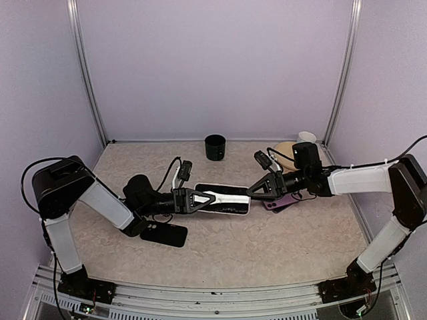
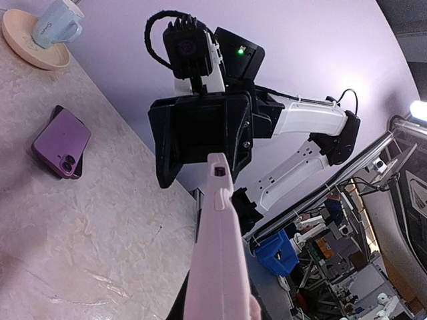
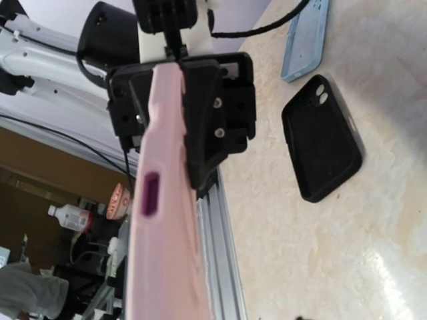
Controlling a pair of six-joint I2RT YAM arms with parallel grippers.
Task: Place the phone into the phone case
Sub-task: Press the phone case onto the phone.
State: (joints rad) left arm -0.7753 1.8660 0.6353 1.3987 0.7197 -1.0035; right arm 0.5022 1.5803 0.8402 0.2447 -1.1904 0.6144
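My left gripper holds one pale pink phone case [image 1: 227, 200] edge-on between the grippers, well above the table. My left gripper [image 1: 205, 199] is shut on its left end. My right gripper [image 1: 255, 193] is half open at its right end. A dark face fills the case in the top view. In the right wrist view the case [image 3: 163, 240] shows purple through a side opening. In the left wrist view its pink edge [image 2: 219, 267] runs up to the right gripper. I cannot tell whether a phone is fully seated. A purple phone [image 1: 280, 201] lies under the right arm, also in the left wrist view [image 2: 61, 142].
A black case [image 1: 164, 234] lies near the left arm, also in the right wrist view [image 3: 321, 147]. A light blue case [image 3: 305, 40] lies beyond it. A black cup [image 1: 215, 147] stands at the back. A plate [image 2: 27, 52] with a mug [image 2: 57, 23] sits back right.
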